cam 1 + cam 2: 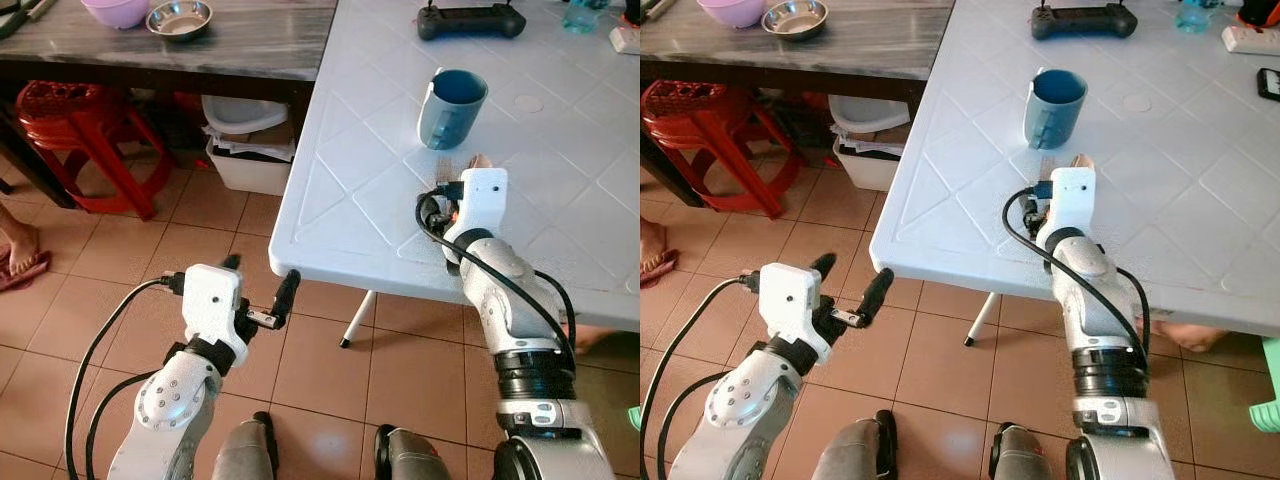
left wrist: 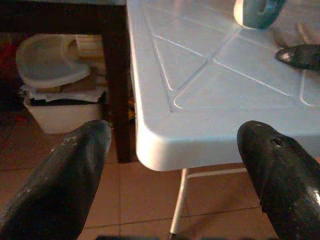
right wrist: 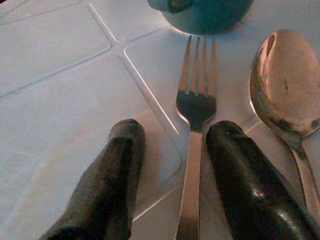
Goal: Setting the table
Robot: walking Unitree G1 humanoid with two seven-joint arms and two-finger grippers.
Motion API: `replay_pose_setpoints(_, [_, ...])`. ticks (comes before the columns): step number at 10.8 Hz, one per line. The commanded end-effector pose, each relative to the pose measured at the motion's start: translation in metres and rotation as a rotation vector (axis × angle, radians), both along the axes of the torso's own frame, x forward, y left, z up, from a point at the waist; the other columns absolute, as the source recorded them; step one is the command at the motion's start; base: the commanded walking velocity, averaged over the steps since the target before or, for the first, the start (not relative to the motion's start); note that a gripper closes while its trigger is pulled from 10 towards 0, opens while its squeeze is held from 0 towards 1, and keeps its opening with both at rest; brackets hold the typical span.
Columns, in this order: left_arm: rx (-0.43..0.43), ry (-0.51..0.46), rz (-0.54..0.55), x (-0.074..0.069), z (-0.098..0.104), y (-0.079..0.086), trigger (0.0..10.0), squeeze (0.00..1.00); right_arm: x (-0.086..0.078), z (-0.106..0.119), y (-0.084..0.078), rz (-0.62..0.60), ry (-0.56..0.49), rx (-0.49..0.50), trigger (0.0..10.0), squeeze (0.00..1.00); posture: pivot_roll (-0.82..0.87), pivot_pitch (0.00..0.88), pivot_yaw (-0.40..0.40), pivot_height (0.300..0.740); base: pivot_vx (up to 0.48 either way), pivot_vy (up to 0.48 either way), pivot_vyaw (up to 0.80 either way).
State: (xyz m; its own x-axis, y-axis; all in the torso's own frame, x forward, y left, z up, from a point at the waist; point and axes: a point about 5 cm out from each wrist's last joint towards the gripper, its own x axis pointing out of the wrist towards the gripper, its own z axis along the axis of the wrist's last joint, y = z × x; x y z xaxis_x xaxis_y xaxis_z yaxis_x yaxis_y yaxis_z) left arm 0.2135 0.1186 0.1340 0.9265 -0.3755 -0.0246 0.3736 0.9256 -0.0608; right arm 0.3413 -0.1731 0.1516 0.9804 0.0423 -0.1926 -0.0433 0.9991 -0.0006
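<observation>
— Right wrist view first: what is shown between the fingers?

— The right gripper (image 3: 170,175) is seen low over the white table (image 3: 55,95), its two black fingers (image 3: 107,185) held apart. A fork (image 3: 192,145) lies on the table in the gap, its handle close beside one finger; whether it is touched cannot be told. Nothing is clamped. A spoon (image 3: 282,90) is laid just beside the fork, bowl toward the mug, and the base of a blue mug (image 3: 205,15) is seen just past the fork's tines.

— And from the head camera?

— The right arm is stretched over the table's near edge, and the wrist housing hides most of the cutlery; only the fork's tines and the tip of the spoon (image 1: 479,160) are made out beyond it. The blue mug (image 1: 452,108) is stood upright just past the gripper, its handle turned toward the robot's left. A black controller (image 1: 471,20) is placed well beyond it, at the far side of the table.

— What is reported of the left gripper?

— The left gripper (image 1: 262,285) is held off the table, above the tiled floor (image 1: 330,370), near the table's corner (image 2: 155,145). Its fingers (image 2: 65,175) are spread wide with nothing between them.

— Anything else around?

— A dark table is seen to the robot's left, with a steel bowl (image 1: 179,18) and a purple bowl (image 1: 116,11) on it. A red stool (image 1: 80,125) and a white bin (image 1: 245,150) are set beneath and beside it.
</observation>
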Motion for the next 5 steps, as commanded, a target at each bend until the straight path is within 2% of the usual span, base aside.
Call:
replay_pose_setpoints(1, [-0.006, -0.017, -0.028, -0.004, 0.005, 0.0, 10.0, 0.0, -0.008, -0.03, -0.005, -0.019, 0.152, 0.016, 0.0, 0.0, 0.1, 0.233, 0.046, 0.74, 0.0, 0.0, 0.0])
replay_pose_setpoints(3, [-0.018, -0.022, -0.073, -0.006, 0.008, -0.002, 10.0, 0.0, -0.013, -0.038, -0.013, -0.053, 0.196, 0.038, 0.0, 0.0, 0.1, 0.231, 0.045, 0.74, 0.0, 0.0, 0.0])
replay_pose_setpoints(5, [-0.019, -0.018, -0.077, -0.006, 0.007, -0.001, 10.0, 0.0, -0.02, -0.043, -0.012, -0.077, 0.21, 0.062, 0.0, 0.0, 0.09, 0.229, 0.044, 0.74, 0.0, 0.0, 0.0])
